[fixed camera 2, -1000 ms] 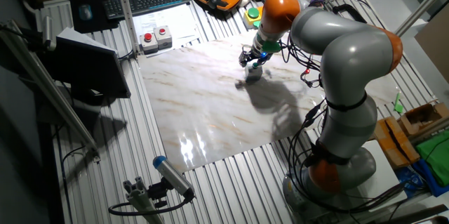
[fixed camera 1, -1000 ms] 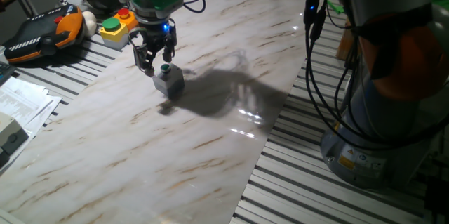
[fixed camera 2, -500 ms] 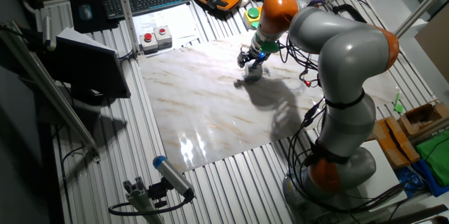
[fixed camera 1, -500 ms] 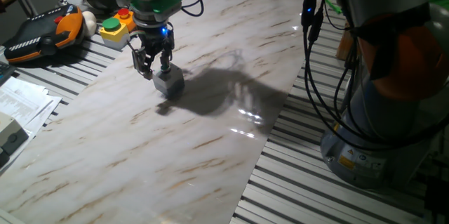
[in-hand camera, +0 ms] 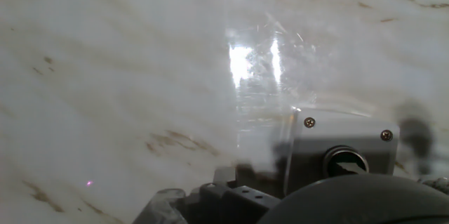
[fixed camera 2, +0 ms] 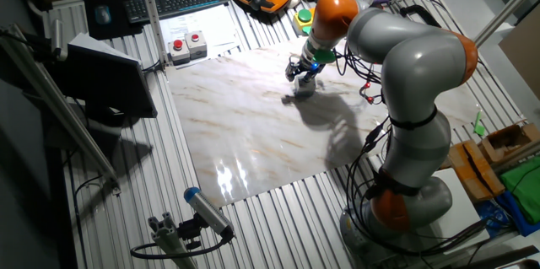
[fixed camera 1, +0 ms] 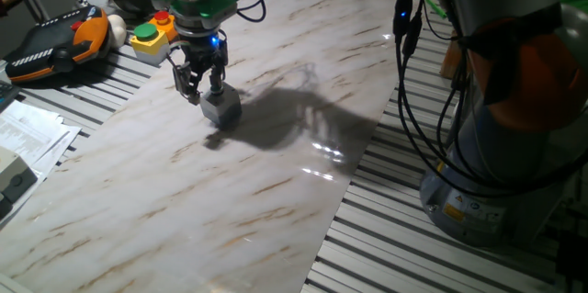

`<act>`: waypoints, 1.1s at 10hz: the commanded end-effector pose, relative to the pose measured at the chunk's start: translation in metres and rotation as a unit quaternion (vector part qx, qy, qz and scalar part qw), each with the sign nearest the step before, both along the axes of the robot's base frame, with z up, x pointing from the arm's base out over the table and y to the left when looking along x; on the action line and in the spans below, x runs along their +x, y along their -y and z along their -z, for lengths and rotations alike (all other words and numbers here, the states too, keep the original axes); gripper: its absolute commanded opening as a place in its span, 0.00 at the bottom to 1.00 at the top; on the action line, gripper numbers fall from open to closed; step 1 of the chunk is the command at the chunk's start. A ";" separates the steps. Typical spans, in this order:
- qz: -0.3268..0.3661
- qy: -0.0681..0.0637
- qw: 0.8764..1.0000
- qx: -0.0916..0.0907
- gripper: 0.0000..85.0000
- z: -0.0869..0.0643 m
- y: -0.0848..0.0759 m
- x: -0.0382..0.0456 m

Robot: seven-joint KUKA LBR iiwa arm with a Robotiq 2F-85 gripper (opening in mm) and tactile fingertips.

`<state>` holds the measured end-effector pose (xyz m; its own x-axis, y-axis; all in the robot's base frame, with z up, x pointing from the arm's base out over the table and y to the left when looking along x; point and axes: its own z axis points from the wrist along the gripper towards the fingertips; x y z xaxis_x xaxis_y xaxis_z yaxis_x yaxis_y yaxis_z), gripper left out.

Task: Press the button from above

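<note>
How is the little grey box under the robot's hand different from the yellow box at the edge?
The grey box is plain light grey and sits on the marble sheet, right under the gripper. The yellow box is brighter, shows a green and a red button, and sits off the marble on the ribbed table. Both are small button boxes.

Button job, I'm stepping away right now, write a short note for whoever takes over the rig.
Hand: directly over the grey box, fingertips down at its top; open or shut can't be told.
Button: in the box top; the box sits on the marble board near the yellow button box.
Done: hand brought down onto the box.
Left: whether the button is actually pressed isn't visible; confirm, then lift clear.
</note>
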<state>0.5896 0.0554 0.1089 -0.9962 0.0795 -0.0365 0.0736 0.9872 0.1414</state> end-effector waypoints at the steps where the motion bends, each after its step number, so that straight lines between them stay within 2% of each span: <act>1: -0.001 0.002 1.000 0.000 0.83 0.001 0.000 0.0001; 11: -0.001 0.007 1.000 0.002 0.83 0.008 0.004 0.0036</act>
<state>0.5933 0.0516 0.1016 -0.9957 0.0778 -0.0512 0.0696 0.9868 0.1462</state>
